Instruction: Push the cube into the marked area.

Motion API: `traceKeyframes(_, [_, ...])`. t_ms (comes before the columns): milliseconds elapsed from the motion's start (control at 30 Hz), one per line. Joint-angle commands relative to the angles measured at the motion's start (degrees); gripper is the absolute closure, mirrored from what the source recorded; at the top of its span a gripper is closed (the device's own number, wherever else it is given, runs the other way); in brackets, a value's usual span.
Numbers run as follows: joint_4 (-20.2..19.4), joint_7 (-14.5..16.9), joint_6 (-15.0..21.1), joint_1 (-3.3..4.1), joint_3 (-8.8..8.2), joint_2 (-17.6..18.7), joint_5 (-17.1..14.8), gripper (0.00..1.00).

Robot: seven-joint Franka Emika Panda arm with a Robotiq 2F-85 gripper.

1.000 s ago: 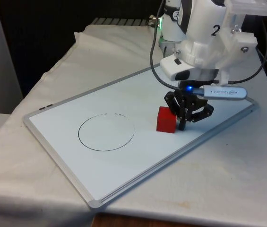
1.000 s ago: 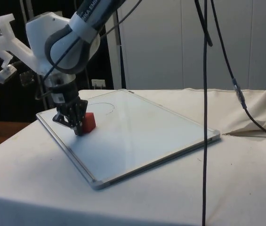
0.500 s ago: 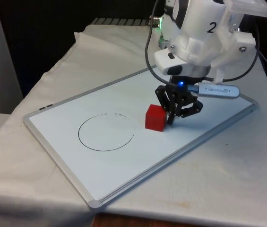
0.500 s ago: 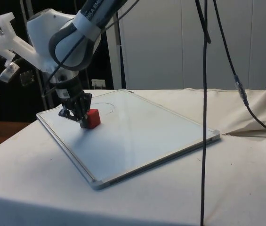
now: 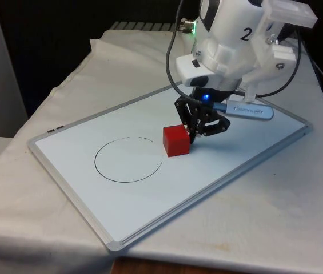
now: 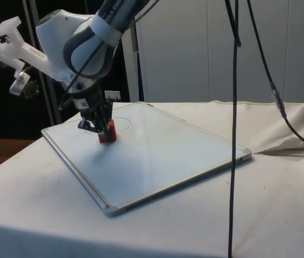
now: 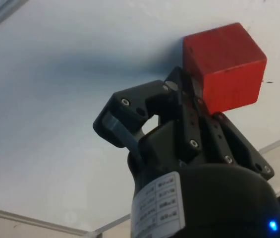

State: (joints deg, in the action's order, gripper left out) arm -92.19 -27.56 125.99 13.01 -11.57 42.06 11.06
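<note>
One red cube (image 5: 176,140) is sitting on a whiteboard (image 5: 121,205) that is lying flat on the table (image 5: 298,217). In the front view the cube is resting just outside the drawn circle (image 5: 128,160), off the circle's edge toward the front view's right; a thin strip of bare board is showing between the cube and the line. The black gripper (image 5: 194,135) is standing low over the board, pressing against the cube's face on the front view's right.

The side view is showing the gripper (image 6: 99,128) partly covering the cube (image 6: 107,133), with the circle (image 6: 120,120) beyond them as a faint arc. The wrist view is giving the contact best: the fingers (image 7: 192,114) are lying together with no gap between them, and their tips are touching the cube (image 7: 224,64) on one side face. Nothing is sitting between the fingers.

Open room: the circle is bare inside, and the board is stretching clear beyond it toward the front view's left. The cube is sitting well inside the board's grey frame on all sides. The wrist view is also showing the board's frame (image 7: 11,214) behind the gripper body, with white cloth past it.
</note>
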Motion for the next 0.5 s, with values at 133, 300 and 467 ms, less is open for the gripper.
traceKeyframes(133, [0.5, -0.1, -0.5, 0.00, -0.97, 0.3, 1.2, 1.00])
traceKeyframes(300, [1.6, 0.1, -0.1, -0.11, -1.60, 0.9, 1.4, 1.00])
traceKeyframes(467, [6.1, 0.3, -1.4, -0.57, -1.83, 3.6, 1.1, 1.00])
